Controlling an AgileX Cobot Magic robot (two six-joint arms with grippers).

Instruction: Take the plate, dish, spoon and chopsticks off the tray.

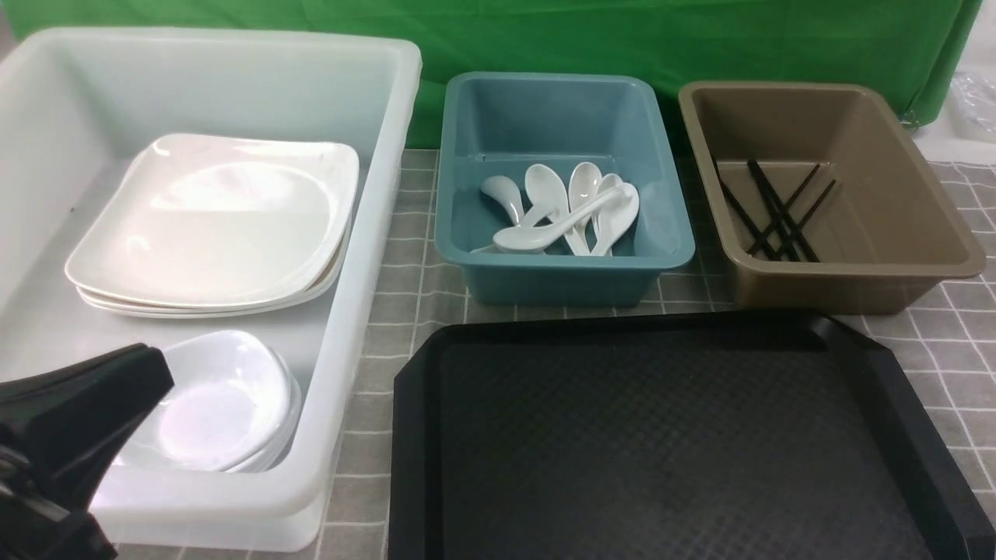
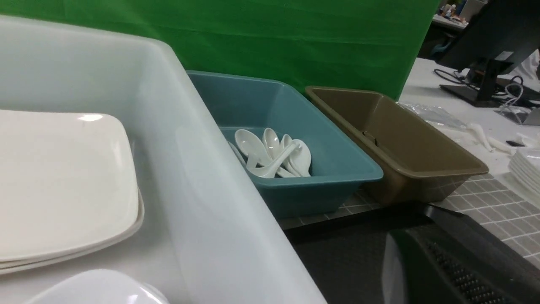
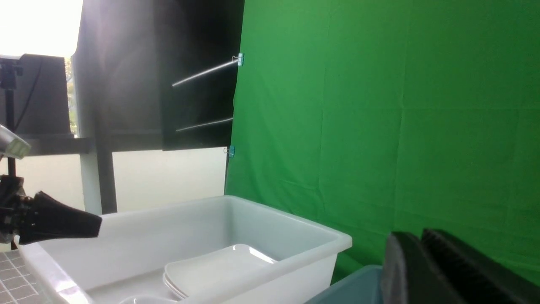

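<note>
The black tray (image 1: 685,435), a textured rectangle with cut-off corners and a raised rim, fills the near foreground of the front view with nothing on it. At its 10 o'clock, glossy squarish plates (image 1: 218,222) sit stacked inside a translucent white tub (image 1: 366,257), with small round white dishes (image 1: 226,404) piled nearer the camera in the same tub. At 12 o'clock, white soup spoons (image 1: 564,210) lie heaped in a blue tub (image 1: 560,276); at 1 o'clock, black chopsticks (image 1: 778,210) lie crossed in a brown tub (image 1: 848,280).

The left claw (image 1: 78,420) hangs at the white tub's near left corner, its black fingers pressed together and empty. Only the right wrist view shows the right claw (image 3: 422,261): its two ridged fingers stand close together, but whether they meet cannot be told.

The left wrist view alone shows a white side table (image 2: 464,109) past the brown tub, with a monitor stand (image 2: 485,80), cables and a further stack of white plates (image 2: 527,169).

A grey cloth with a white grid (image 1: 405,311) covers the surface; a green backdrop (image 1: 622,39) hangs behind.
</note>
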